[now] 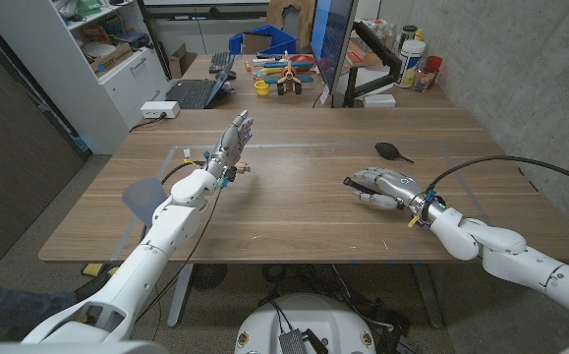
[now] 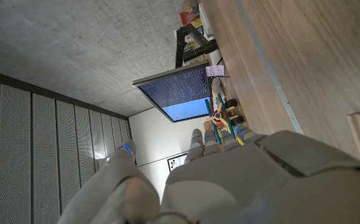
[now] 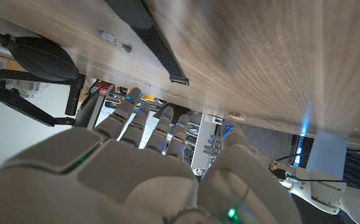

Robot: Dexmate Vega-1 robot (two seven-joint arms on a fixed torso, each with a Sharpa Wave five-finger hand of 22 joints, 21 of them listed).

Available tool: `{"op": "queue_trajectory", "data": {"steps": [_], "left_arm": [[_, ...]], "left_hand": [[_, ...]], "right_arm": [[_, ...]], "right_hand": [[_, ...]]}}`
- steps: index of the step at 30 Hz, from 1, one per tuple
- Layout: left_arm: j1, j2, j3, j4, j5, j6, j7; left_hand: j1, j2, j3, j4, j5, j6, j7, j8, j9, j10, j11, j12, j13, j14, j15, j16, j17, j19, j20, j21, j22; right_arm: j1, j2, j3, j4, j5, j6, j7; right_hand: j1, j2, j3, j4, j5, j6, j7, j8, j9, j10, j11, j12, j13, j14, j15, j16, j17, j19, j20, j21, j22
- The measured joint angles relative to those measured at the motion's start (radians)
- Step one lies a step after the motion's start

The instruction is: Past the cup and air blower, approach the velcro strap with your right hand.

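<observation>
From the head camera, the right robot hand (image 1: 380, 185) hovers low over the bench (image 1: 294, 211), partly open and holding nothing, the air blower (image 1: 392, 151) just beyond it; the left robot hand (image 1: 233, 138) stands raised, fingers apart. At the right wrist, the black velcro strap (image 3: 158, 46) lies flat on the wood beside the blower (image 3: 43, 57), ahead of the fingertips (image 3: 133, 94). No label or writing is legible.

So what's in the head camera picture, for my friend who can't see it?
The robot's right hand is low over a wooden table, fingers pointing toward the middle, with a black air blower just beyond it. The left hand is raised, fingers spread, holding nothing.
</observation>
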Motion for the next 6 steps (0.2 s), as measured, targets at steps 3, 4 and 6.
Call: {"op": "queue_trajectory", "data": {"steps": [3, 4, 6], "left_arm": [[-0.002, -0.001, 0.0, 0.004, -0.001, -0.001, -0.002], [-0.004, -0.001, 0.0, 0.006, -0.001, -0.002, -0.004], [-0.007, -0.002, 0.001, 0.011, -0.002, -0.005, -0.007]], "left_hand": [[0.0, 0.0, 0.0, 0.0, 0.0, 0.0, 0.0, 0.0, 0.0, 0.0, 0.0, 0.0, 0.0, 0.0, 0.0, 0.0, 0.0, 0.0, 0.0, -0.004, 0.0], [0.0, 0.0, 0.0, 0.0, 0.0, 0.0, 0.0, 0.0, 0.0, 0.0, 0.0, 0.0, 0.0, 0.0, 0.0, 0.0, 0.0, 0.0, 0.0, -0.004, 0.0], [0.0, 0.0, 0.0, 0.0, 0.0, 0.0, 0.0, 0.0, 0.0, 0.0, 0.0, 0.0, 0.0, 0.0, 0.0, 0.0, 0.0, 0.0, 0.0, -0.004, 0.0]], "right_arm": [[0.0, -0.002, -0.001, -0.004, -0.003, -0.007, 0.005], [0.0, -0.003, -0.003, -0.006, -0.005, -0.01, 0.007], [0.0, -0.004, -0.004, -0.009, -0.007, -0.014, 0.011]], "right_hand": [[-0.002, 0.002, 0.0, 0.0, 0.0, 0.009, 0.001, 0.0, 0.0, 0.0, 0.0, 0.0, 0.0, 0.004, 0.004, 0.004, 0.0, 0.0, 0.0, 0.0, 0.0], [-0.002, 0.002, 0.0, 0.0, 0.0, 0.011, 0.0, 0.0, 0.0, 0.0, 0.0, 0.0, 0.0, 0.004, 0.004, 0.004, 0.0, 0.0, 0.0, -0.002, 0.0], [-0.002, 0.002, 0.0, 0.0, 0.0, 0.011, 0.0, 0.0, 0.0, 0.002, -0.002, 0.0, 0.0, 0.008, 0.0, 0.004, 0.0, 0.0, 0.0, -0.004, 0.0]]}}
